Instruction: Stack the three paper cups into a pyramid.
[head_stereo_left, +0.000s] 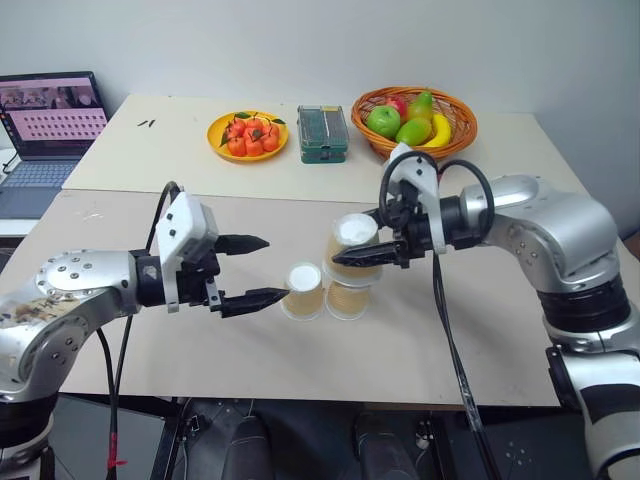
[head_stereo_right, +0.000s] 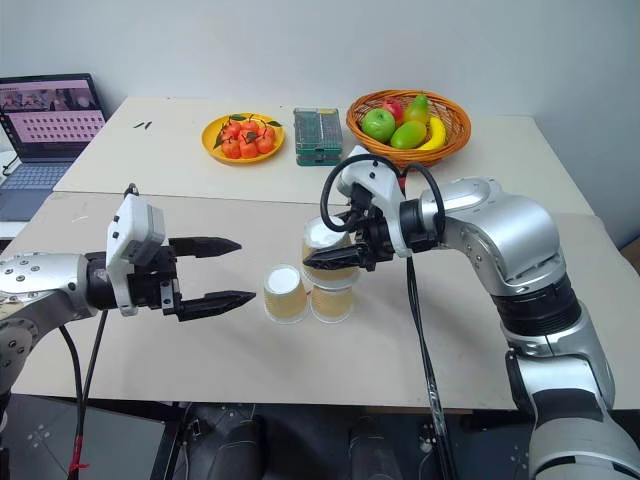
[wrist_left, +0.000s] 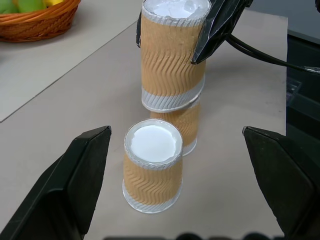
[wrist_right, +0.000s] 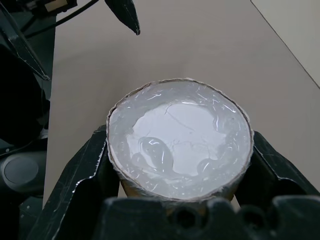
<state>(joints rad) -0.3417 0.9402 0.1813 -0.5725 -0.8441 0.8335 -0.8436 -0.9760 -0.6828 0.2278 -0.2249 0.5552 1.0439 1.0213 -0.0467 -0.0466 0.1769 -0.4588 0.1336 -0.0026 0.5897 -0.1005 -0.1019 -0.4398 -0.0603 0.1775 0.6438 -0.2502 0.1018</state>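
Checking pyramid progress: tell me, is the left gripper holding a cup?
No, the left gripper stands open beside the nearest cup, touching nothing.

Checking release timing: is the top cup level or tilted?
Tilted. The top cup, held in the right gripper, leans over the cup below, not yet set down.

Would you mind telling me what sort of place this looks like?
Probably an office or lab set up for robot trials: plain tables against a bare wall, an open laptop at the side, a fruit basket as props.
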